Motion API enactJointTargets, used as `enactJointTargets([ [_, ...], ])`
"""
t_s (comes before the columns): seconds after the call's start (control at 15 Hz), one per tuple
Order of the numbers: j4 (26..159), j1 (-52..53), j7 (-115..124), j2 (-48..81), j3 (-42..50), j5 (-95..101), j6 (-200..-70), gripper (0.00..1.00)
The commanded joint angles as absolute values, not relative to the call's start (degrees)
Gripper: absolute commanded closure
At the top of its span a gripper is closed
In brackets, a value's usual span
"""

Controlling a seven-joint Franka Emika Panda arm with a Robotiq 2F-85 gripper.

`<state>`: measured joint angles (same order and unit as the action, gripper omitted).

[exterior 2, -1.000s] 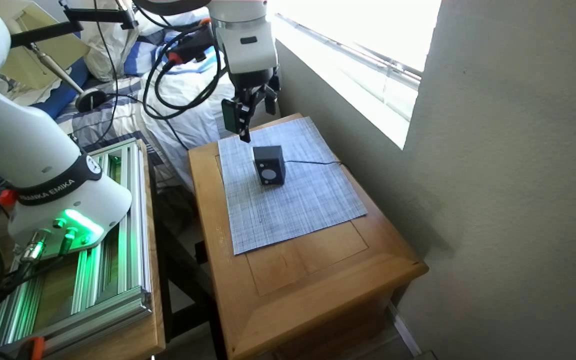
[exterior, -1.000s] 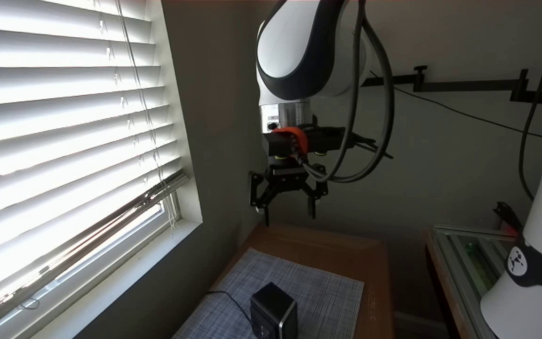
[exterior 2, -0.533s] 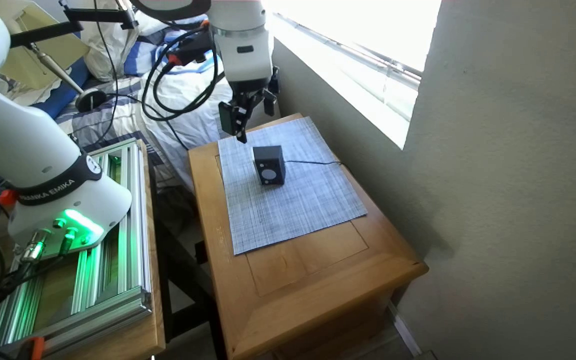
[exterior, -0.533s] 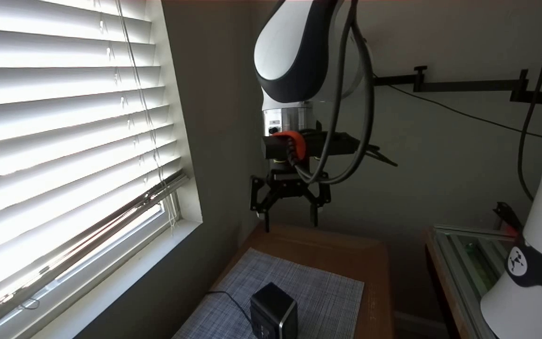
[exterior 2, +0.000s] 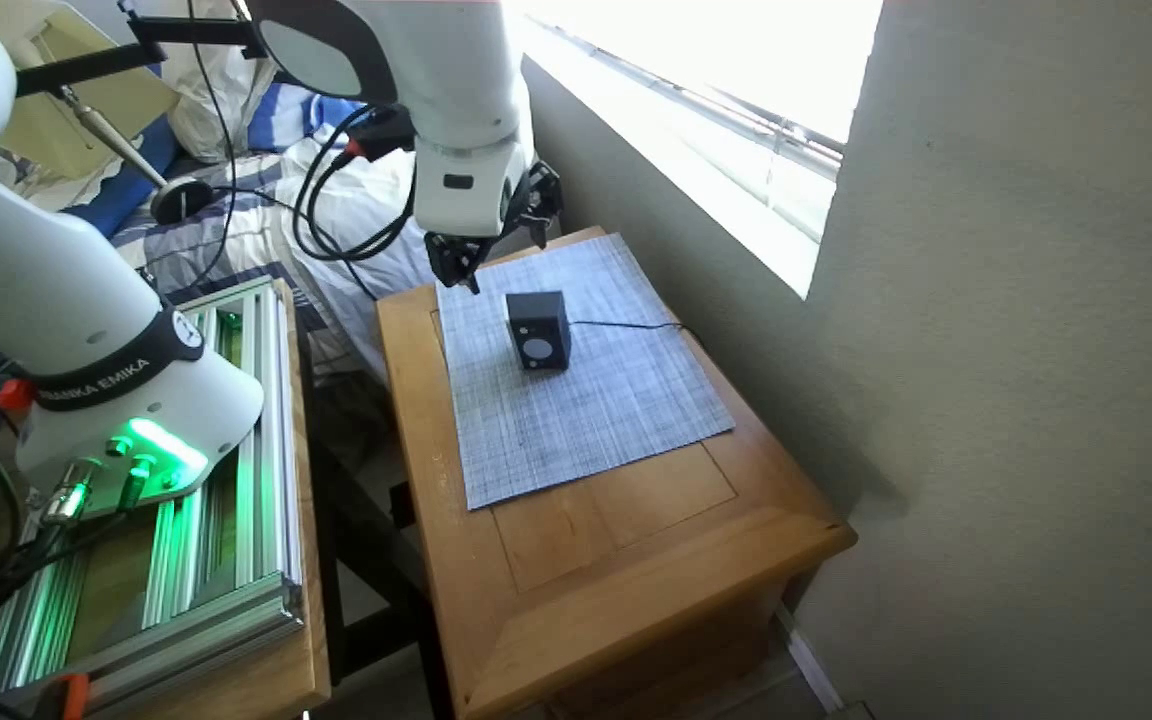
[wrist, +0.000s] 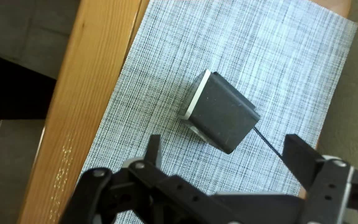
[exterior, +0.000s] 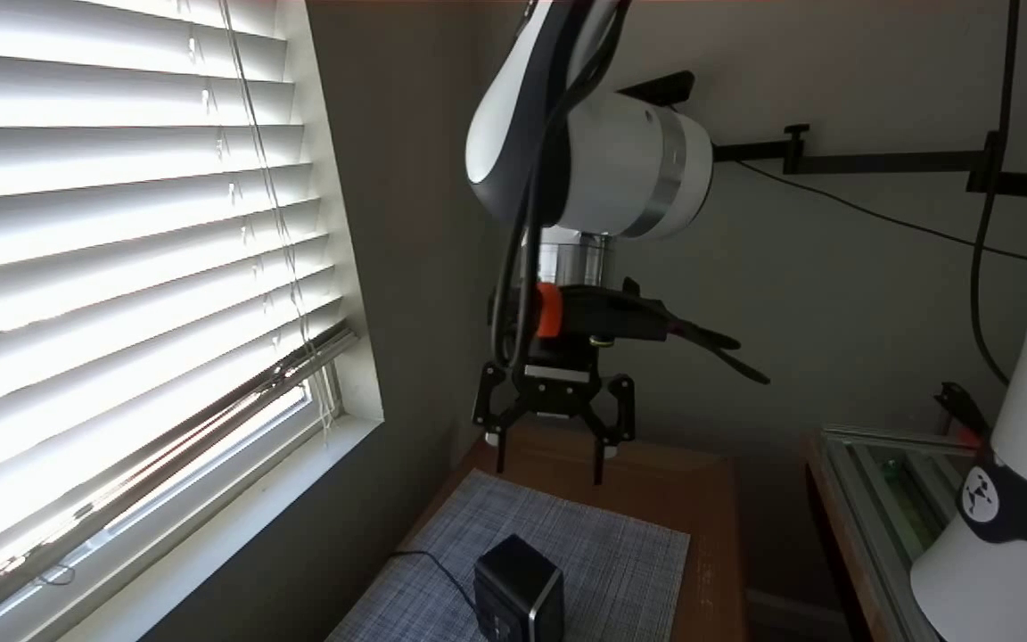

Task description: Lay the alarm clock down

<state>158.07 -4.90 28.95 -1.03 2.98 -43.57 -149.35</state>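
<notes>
Across the near end of the wooden table (exterior 2: 626, 575) in an exterior view, a broad band of bare wood gives open room before the grey woven placemat (exterior 2: 626, 410), with a narrower margin along the left edge and the wall (exterior 2: 986, 350) close on the right. Farther back the black alarm clock (exterior 2: 540, 335) stands upright on the placemat, its cord (exterior 2: 626, 324) trailing to the wall-side edge. Higher up, apart from the alarm clock, the gripper (exterior 2: 508, 267) hangs with jaws spread wide, the bed (exterior 2: 376, 200) behind.
</notes>
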Motion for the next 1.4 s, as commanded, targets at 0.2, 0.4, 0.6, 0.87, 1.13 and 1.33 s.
enactJointTargets([
  [0.2, 158.19, -4.81, 15.77, 5.11, 2.52, -70.23, -150.70, 0.00],
  [0.4, 158.33, -5.02, 11.50, 7.80, 2.36, -77.56, -149.87, 0.00],
  [0.6, 157.86, -5.32, 7.35, 10.48, 2.40, -83.56, -149.13, 0.00],
  [0.87, 157.22, -5.83, 1.45, 13.14, 2.72, -91.13, -148.32, 0.00],
  [1.13, 156.07, -6.24, -4.51, 15.79, 3.09, -97.41, -146.52, 0.00],
  [1.33, 155.19, -5.14, -6.91, 17.70, 4.95, -100.27, -144.22, 0.00],
])
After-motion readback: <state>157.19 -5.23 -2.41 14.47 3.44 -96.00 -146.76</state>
